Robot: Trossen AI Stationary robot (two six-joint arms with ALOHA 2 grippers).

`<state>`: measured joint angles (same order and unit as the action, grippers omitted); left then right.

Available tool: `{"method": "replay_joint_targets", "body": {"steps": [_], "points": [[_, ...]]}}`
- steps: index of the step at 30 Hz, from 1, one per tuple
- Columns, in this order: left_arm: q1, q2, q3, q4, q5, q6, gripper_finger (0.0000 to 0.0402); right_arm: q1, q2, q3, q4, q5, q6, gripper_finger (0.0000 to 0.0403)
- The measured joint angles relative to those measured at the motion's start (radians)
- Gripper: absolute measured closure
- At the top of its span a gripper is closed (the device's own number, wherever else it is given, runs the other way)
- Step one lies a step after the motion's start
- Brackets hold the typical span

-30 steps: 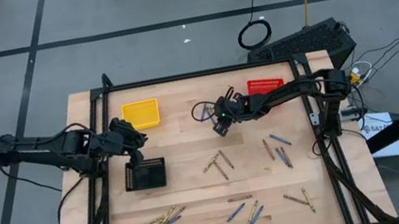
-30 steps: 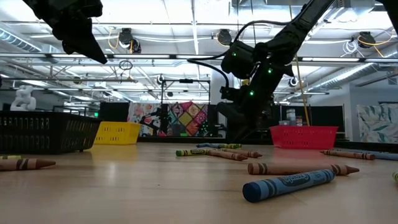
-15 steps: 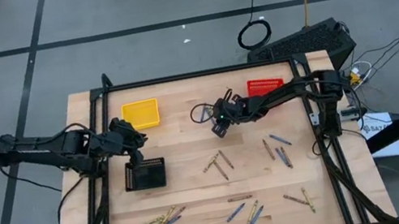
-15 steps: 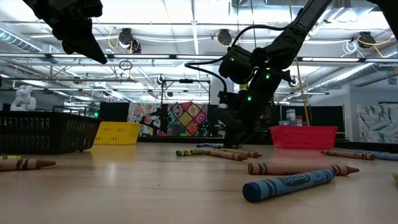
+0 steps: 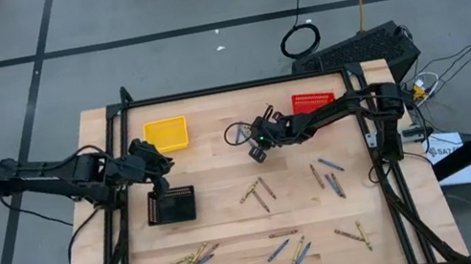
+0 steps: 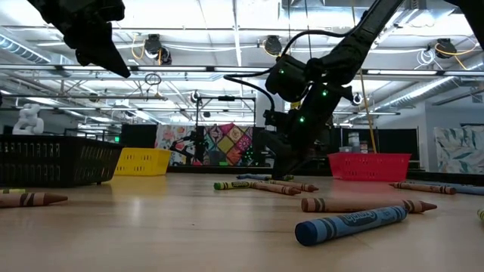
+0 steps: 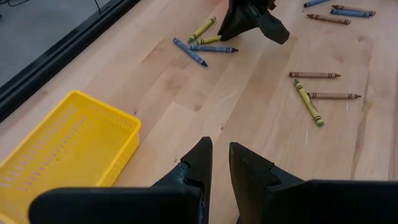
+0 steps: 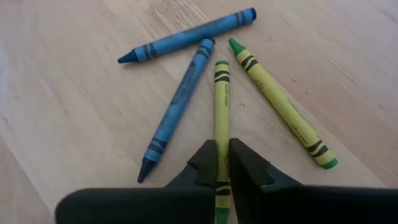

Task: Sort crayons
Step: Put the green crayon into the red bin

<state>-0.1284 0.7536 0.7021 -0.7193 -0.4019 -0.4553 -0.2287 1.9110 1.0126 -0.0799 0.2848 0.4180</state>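
Right gripper (image 8: 222, 163) down at table centre, far side – jaws clenched on yellow-green wax crayon (image 8: 221, 118), two blue crayons (image 8: 176, 106) just beside it

Left gripper (image 7: 216, 163) hovers left, near yellow mesh basket (image 7: 59, 149) – jaws slightly parted, holding nothing

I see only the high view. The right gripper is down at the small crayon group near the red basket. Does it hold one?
Observer: Yes. The right wrist view shows the right gripper with jaws shut on a yellow-green crayon.
Operator: Are others close to it?
Observer: Two blue crayons and a second yellow-green one lie beside it; I cannot tell if any touches it.
Operator: Does the left gripper carry anything?
Observer: No. The left gripper has its jaws a little apart, with nothing between them.
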Motion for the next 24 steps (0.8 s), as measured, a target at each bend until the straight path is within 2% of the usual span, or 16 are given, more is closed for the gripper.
{"method": "replay_joint_targets", "body": {"steps": [11, 24], "points": [[0.000, 0.000, 0.000, -0.001, 0.000, 0.000, 0.0343, 0.001, -0.023, -0.003, -0.011, -0.004, -0.022, 0.0399], [0.000, 0.000, 0.000, -0.003, 0.000, -0.003, 0.0343, 0.029, -0.168, -0.006, -0.089, -0.034, -0.089, 0.0402]]}}
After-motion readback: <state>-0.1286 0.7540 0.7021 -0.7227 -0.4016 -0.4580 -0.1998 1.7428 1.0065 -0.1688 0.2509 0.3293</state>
